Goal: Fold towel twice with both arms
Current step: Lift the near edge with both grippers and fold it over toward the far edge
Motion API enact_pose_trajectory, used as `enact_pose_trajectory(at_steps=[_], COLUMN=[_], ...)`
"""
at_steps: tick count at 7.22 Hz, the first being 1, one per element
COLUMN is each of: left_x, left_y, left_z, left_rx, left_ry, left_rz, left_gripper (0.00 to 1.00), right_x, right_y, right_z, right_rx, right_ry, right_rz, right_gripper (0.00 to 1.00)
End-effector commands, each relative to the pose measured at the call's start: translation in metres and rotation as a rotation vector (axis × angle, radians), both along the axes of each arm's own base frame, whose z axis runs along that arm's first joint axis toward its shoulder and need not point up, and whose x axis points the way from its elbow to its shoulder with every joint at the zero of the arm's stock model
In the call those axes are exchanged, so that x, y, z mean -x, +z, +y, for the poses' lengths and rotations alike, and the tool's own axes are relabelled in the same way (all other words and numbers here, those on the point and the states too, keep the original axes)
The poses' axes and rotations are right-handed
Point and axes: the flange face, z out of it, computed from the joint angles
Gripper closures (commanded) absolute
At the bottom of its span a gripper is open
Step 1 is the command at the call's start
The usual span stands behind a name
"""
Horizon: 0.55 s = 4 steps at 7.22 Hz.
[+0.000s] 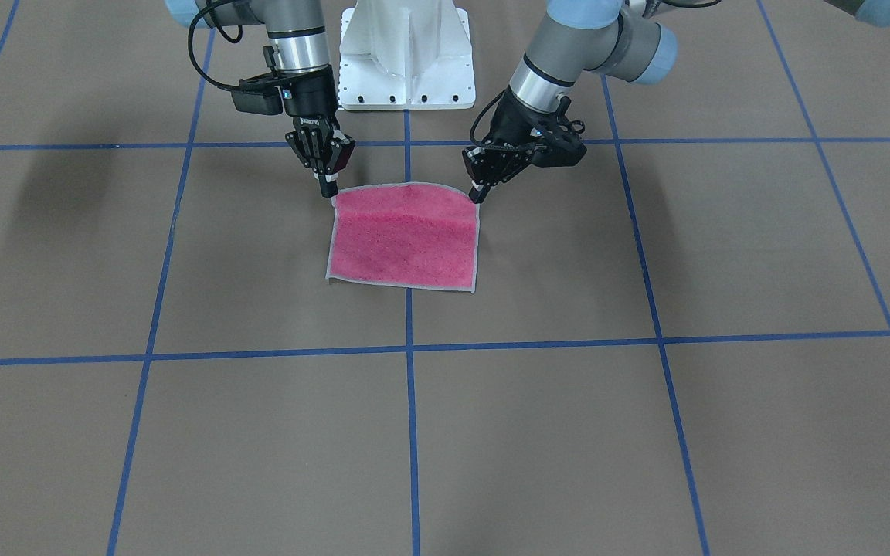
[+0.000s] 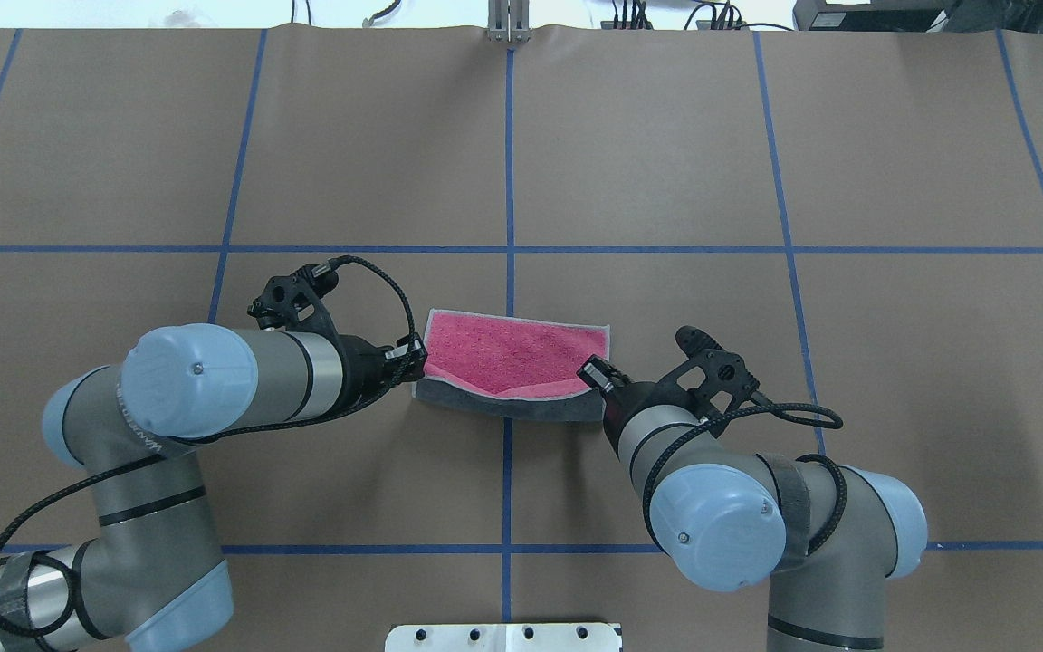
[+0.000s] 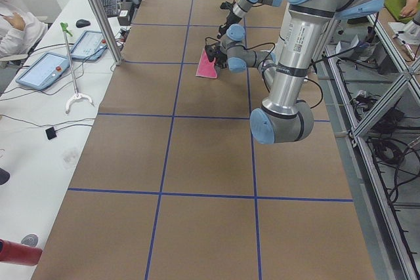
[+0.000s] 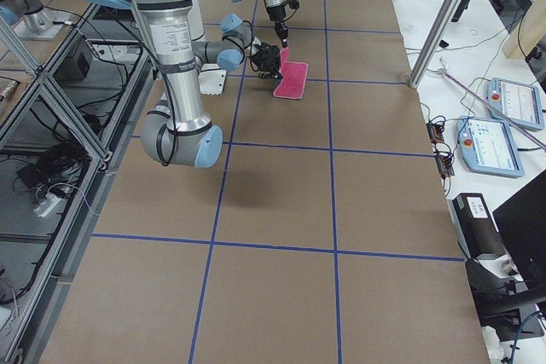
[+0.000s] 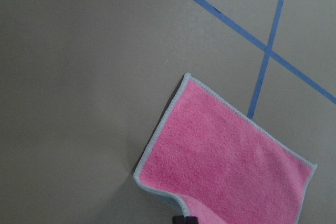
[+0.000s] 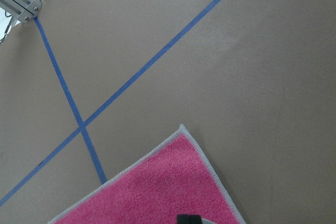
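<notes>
As my left gripper and right gripper each pinch a near corner of the towel, that edge hangs raised between them, grey underside showing; the far edge rests on the table beyond.

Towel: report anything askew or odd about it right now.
Nothing damaged. The towel is mid-fold: the left gripper and right gripper pinch its two robot-side corners, raised off the table, so that edge sags between them and the dark grey underside shows. It sits slightly skewed to the blue tape grid.
</notes>
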Motion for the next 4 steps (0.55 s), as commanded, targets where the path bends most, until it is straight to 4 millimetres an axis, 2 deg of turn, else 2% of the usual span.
enact_pose_trajectory(at_steps=[1,4], left_x=[-0.008,-0.013], left_y=[0.003,0.012], left_z=[-0.016,-0.025], left_rx=[-0.028,-0.019], left_ry=[-0.004,-0.014], left_rz=[-0.029,-0.050], left_gripper=[1.00,1.00], right_x=[0.008,0.021], right_y=[-0.002,0.003], right_z=[-0.009,-0.011], right_rx=[-0.001,0.003], right_ry=[0.005,0.003], right_rz=[0.010,0.028], right_gripper=[1.00,1.00])
